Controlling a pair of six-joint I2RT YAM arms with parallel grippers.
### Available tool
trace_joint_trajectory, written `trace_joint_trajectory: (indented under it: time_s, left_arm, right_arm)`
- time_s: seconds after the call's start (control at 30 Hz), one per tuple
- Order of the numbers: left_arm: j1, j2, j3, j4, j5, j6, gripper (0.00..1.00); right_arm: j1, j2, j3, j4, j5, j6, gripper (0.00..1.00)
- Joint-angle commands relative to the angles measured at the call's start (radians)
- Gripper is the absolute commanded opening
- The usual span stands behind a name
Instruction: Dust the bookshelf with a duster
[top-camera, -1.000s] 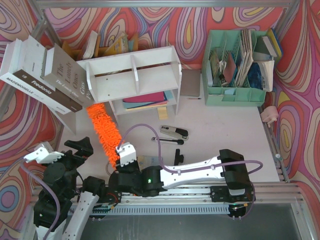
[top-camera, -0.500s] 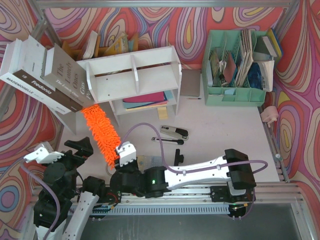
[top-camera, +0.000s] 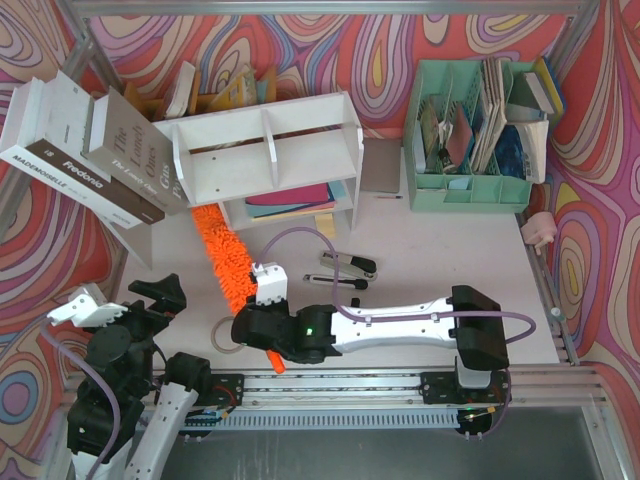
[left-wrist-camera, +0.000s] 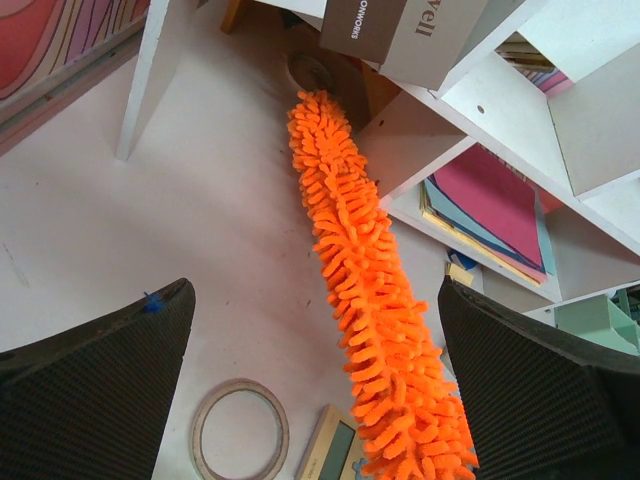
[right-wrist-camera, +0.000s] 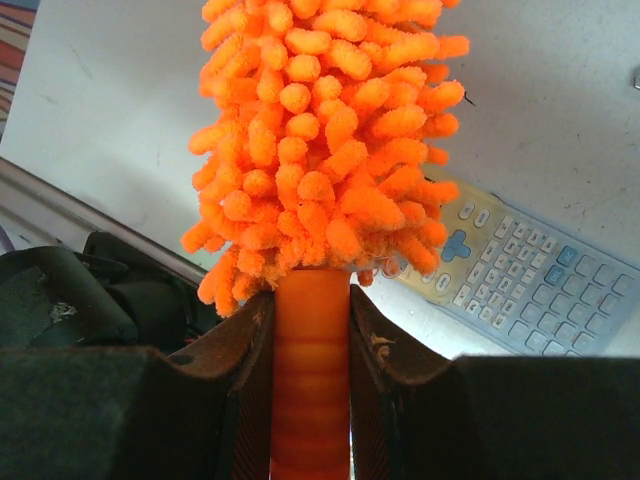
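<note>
The white bookshelf (top-camera: 300, 150) stands at the back centre, with coloured folders in its lower tier. The orange fluffy duster (top-camera: 228, 258) slants from the shelf's lower left corner down to my right gripper (top-camera: 264, 316). In the right wrist view that gripper (right-wrist-camera: 310, 330) is shut on the duster's orange handle (right-wrist-camera: 310, 400), just below the fluff (right-wrist-camera: 320, 130). My left gripper (top-camera: 150, 298) hangs open at the near left, off the duster. In the left wrist view the left gripper (left-wrist-camera: 315, 400) frames the duster (left-wrist-camera: 355, 260), whose tip lies by the bookshelf (left-wrist-camera: 600, 110) foot.
Large books (top-camera: 90, 150) lean at the back left. A mint-green organizer (top-camera: 470, 130) stands at the back right. A stapler (top-camera: 348, 265), a tape ring (left-wrist-camera: 240, 430) and a calculator (right-wrist-camera: 530, 290) lie on the table near the duster.
My right arm has shifted right and slightly away from the table's near edge, carrying the duster. Its tip slid right toward the shelf, and the handle's end now shows. The left arm has not moved.
</note>
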Motion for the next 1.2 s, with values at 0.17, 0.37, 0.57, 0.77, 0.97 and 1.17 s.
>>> trace_joint_trajectory:
  time_s: [0.17,0.37,0.57,0.77,0.97,1.17]
  left_arm:
    - [0.007,0.003,-0.008,-0.005,-0.014,-0.006,0.99]
    - [0.007,-0.001,-0.007,-0.006,-0.019,-0.007,0.98]
    - [0.007,-0.001,-0.008,-0.007,-0.022,-0.007,0.98]
    - [0.007,0.006,-0.007,-0.007,-0.022,-0.007,0.99]
    - [0.007,0.008,-0.008,-0.007,-0.025,-0.007,0.98]
    - [0.007,0.015,-0.008,-0.007,-0.024,-0.007,0.98]
  right_arm:
    - [0.007,-0.017,0.027,0.025,0.077,-0.015,0.0]
    - [0.066,-0.092,-0.045,0.162,0.208,-0.092,0.0]
    - [0.084,-0.109,-0.074,0.249,0.261,-0.152,0.0]
    - [0.111,-0.082,-0.066,0.394,0.187,-0.323,0.0]
    - [0.111,-0.009,-0.007,0.458,-0.006,-0.452,0.0]
    - [0.111,0.009,0.01,0.414,0.019,-0.423,0.0]
